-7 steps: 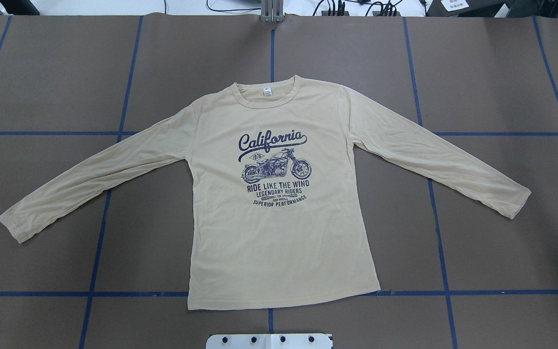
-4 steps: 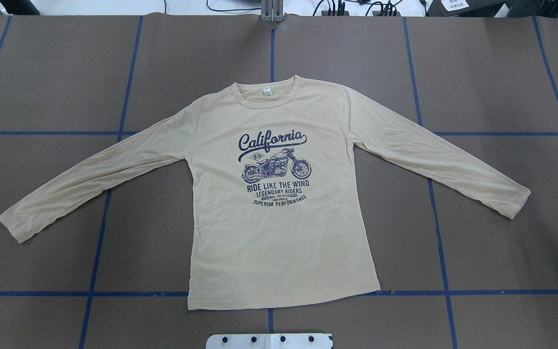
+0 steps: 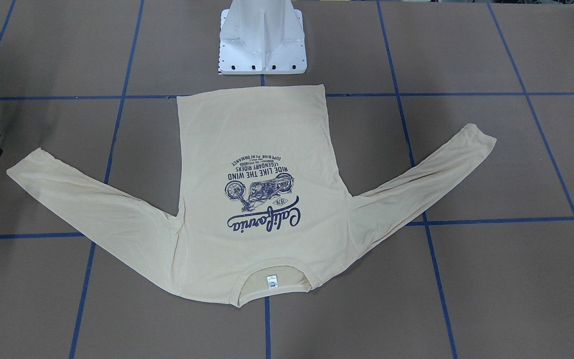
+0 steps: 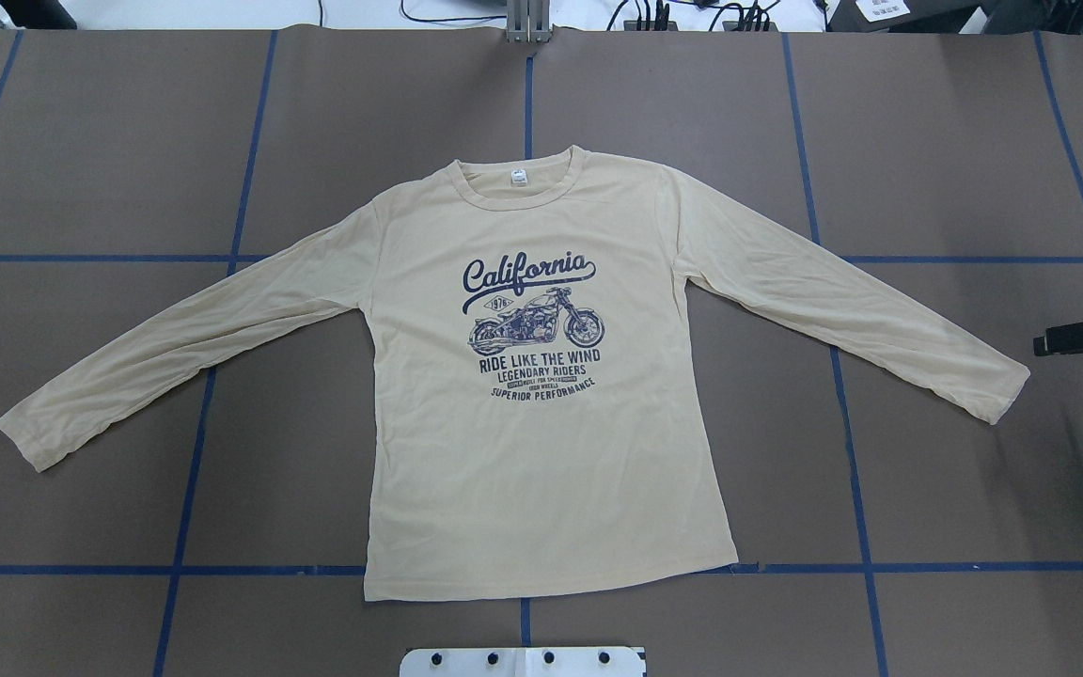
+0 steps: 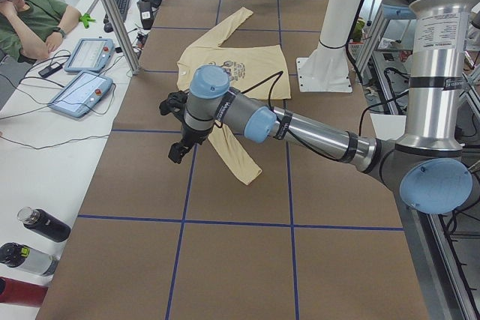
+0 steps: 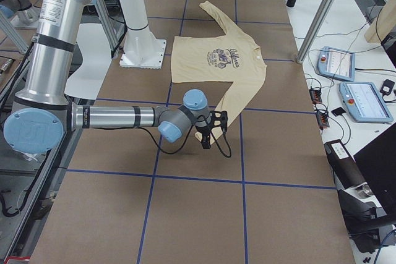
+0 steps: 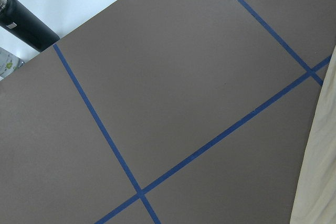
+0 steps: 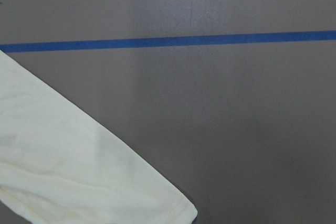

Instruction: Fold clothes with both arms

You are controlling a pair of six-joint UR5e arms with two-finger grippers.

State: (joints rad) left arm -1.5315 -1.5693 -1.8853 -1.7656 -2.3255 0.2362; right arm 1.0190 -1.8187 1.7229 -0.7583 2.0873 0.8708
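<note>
Counter (image 4: 81,141) carries the T-shirt (image 4: 541,489), spread flat, print up, sleeves out. Just beside one cuff hangs the right end effector (image 4: 1051,341), high over bare table beyond the other sleeve the left end effector (image 5: 178,148); their opening I cannot tell.

Setting: robot lab. My arms (image 5: 315,131): two, grey, jointed, on white pedestal (image 3: 262,45). Table (image 4: 81,141): brown paper, blue tape grid (image 4: 257,141). Frame: aluminium posts (image 5: 112,14). Side bench (image 5: 30,155): two pendants (image 5: 81,94), bottles (image 5: 45,225), seated person (image 5: 37,16).
</note>
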